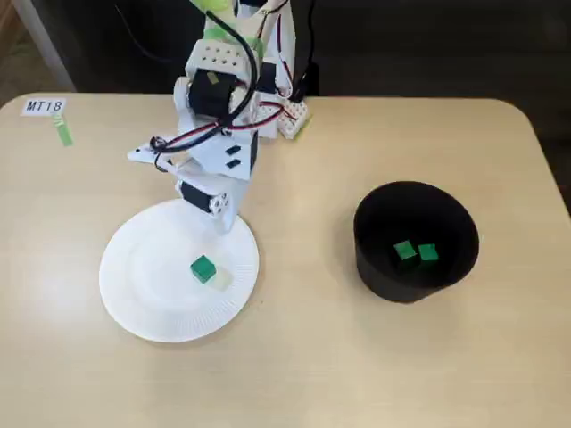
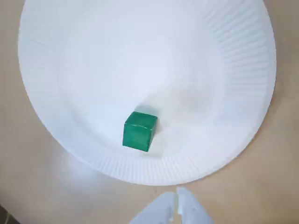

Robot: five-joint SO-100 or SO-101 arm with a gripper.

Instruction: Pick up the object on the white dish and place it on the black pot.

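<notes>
A lab-style test bench is showing: a bare beige table [image 1: 294, 357] is carrying a printed "MT18" label [image 1: 45, 106] at its far-left corner.

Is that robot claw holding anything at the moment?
No. The gripper is shut on nothing; the green cube lies untouched on the white paper plate.

bright, even light, soft shadows; the white dish [image 2: 224, 70] glares, and the tool [image 2: 176, 205] looks blurred.

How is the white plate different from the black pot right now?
The white plate is flat and wider; the black pot is deep and narrower. The plate holds one green cube; the pot holds two green cubes. Both are round and sit on the table.
</notes>
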